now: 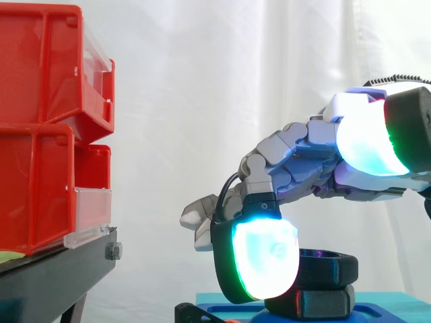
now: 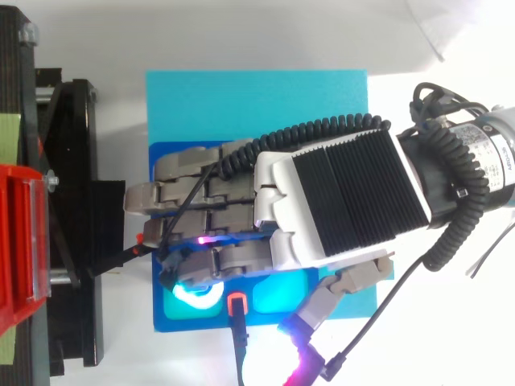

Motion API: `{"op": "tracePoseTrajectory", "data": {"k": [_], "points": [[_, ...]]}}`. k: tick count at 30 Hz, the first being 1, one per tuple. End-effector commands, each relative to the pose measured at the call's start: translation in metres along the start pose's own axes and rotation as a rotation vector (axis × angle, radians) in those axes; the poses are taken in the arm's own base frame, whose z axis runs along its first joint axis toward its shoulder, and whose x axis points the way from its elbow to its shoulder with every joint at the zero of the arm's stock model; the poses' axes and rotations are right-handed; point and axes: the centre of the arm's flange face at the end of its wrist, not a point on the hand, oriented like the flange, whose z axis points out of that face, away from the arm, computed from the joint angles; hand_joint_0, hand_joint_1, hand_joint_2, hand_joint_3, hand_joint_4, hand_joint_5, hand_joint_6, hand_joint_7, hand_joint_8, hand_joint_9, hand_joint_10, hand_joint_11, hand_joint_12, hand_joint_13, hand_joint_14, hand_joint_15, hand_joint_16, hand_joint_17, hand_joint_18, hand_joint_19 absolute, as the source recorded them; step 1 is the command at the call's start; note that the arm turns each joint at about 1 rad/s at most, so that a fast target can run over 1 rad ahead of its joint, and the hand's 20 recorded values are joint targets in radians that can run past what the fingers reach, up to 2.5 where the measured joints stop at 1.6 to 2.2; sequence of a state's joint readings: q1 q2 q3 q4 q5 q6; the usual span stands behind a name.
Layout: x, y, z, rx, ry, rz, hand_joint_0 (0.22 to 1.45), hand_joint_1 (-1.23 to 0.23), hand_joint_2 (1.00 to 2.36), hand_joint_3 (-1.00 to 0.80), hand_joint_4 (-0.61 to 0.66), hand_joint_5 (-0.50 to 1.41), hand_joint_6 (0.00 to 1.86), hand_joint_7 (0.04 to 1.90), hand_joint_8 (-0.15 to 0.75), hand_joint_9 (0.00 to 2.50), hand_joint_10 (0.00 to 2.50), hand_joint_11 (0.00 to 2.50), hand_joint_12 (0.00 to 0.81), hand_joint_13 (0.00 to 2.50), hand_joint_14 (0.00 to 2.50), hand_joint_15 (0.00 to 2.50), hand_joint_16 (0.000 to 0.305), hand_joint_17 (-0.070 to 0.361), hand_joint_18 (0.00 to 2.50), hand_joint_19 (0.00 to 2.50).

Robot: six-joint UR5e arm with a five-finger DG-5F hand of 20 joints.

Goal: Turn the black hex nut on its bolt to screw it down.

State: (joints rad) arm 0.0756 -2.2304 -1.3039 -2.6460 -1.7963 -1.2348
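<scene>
A robot hand [image 1: 316, 155] reaches in from the right edge of the side view and arches down over a black hex nut [image 1: 330, 266] in the lower centre of the frame. The nut sits level above a second black hex piece [image 1: 323, 301], which may be the bolt's head or base. The thread between them is hidden. Both stand on a blue base [image 1: 384, 306] along the bottom edge. One finger curls steeply down so that its glowing white and cyan pad [image 1: 264, 259] covers the nut's near left side and seems to press on it, so the hand reads as closed round the nut rather than spread wide. In the top view the hand [image 2: 338, 193] lies across the middle of the frame over the base [image 2: 257, 104], with its thumb [image 2: 342, 285] angled off toward the lower edge, apart from the work. Red bins [image 1: 40, 134] on a black stand [image 1: 54, 276] fill the left side before a white curtain [image 1: 202, 101]. The nut looks rigid, light and smooth, probably plastic, so it should not crush but could slip under a soft pad. The best hold is likely on two opposite flat sides, not on the corners or the top face.
</scene>
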Motion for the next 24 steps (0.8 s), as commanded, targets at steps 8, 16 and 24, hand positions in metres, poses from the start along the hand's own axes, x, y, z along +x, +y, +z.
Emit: {"op": "tracePoseTrajectory", "data": {"k": [8,16,24], "points": [[-0.004,-0.011,-0.005,0.013,-0.007,-0.002,0.46,-0.19,1.00,-0.50,0.27,-0.21,0.78,0.95,0.286,0.52,0.01,0.34,0.331,0.35,0.00,0.03,0.053,0.119,0.34,0.21],[-0.008,-0.021,-0.009,0.024,-0.011,-0.004,0.46,-0.19,1.00,-0.50,0.26,-0.21,0.78,0.94,0.286,0.52,0.01,0.34,0.329,0.36,0.00,0.04,0.053,0.119,0.34,0.21],[-0.011,-0.028,-0.013,0.024,-0.010,-0.005,0.46,-0.19,1.00,-0.50,0.27,-0.21,0.78,0.94,0.286,0.52,0.01,0.34,0.328,0.36,0.00,0.04,0.053,0.119,0.34,0.21]]}}
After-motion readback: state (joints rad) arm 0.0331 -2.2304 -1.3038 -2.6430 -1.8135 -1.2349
